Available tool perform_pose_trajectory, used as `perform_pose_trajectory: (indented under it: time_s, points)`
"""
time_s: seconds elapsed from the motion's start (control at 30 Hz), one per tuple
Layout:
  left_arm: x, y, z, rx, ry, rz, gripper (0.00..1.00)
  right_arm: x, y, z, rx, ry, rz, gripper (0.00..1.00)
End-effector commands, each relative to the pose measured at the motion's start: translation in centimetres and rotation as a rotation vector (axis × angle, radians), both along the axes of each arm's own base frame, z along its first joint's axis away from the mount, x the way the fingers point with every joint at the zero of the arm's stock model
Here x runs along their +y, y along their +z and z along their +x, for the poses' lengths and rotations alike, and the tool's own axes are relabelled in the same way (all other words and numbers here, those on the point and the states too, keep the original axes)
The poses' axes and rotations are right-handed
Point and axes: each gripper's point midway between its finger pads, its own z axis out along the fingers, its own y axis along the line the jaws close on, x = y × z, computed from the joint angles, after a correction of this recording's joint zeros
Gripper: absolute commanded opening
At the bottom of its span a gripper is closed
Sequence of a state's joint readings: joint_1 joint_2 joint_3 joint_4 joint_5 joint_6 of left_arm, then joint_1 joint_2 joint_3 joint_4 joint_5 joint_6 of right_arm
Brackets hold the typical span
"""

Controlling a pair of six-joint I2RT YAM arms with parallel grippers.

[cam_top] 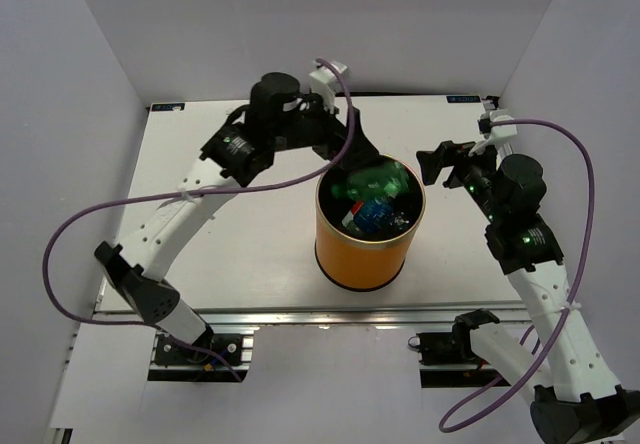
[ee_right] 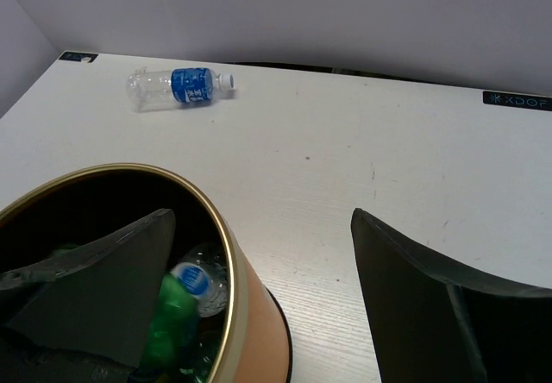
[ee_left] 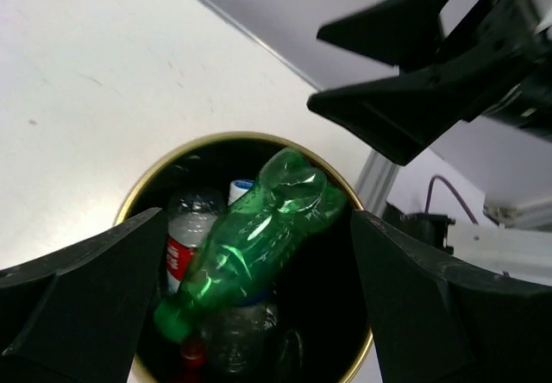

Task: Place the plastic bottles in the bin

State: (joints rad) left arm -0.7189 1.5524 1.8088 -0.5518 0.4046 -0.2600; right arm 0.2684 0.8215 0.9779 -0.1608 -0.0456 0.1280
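The orange bin (cam_top: 365, 254) stands at the table's middle, with several plastic bottles inside. A green bottle (ee_left: 250, 236) is falling tilted towards them, cap down. It also shows in the top view (cam_top: 378, 179) and the right wrist view (ee_right: 172, 314). Under it are a red-labelled bottle (ee_left: 181, 258) and a blue-capped clear one (ee_right: 195, 281). My left gripper (ee_left: 257, 254) hovers open over the bin's far-left rim (cam_top: 345, 156) and touches nothing. My right gripper (ee_right: 263, 228) is open and empty beside the bin's right rim (cam_top: 437, 161). A clear blue-labelled bottle (ee_right: 177, 87) lies on the table.
The loose bottle lies near the table's far left corner, hidden under the left arm in the top view. White walls close in the table at the back and both sides. The right gripper's fingers (ee_left: 405, 81) show in the left wrist view beyond the bin.
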Motion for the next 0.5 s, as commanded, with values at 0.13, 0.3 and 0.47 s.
perform_pose_trajectory:
  time_s: [0.13, 0.3, 0.47]
  points:
    - [-2.2, 1.0, -3.2, -0.031, -0.128, 0.046, 0.94, -0.6, 1.0, 0.2, -0.034, -0.035, 0.009, 0.89]
    - [-0.6, 1.9, -0.5, -0.071, 0.059, 0.06, 0.98, -0.6, 0.7, 0.5, -0.025, -0.035, 0.001, 0.89]
    - [2.8, 2.5, 4.8, -0.103, 0.353, 0.065, 0.98, -0.4, -0.3, 1.2, 0.002, -0.033, -0.008, 0.9]
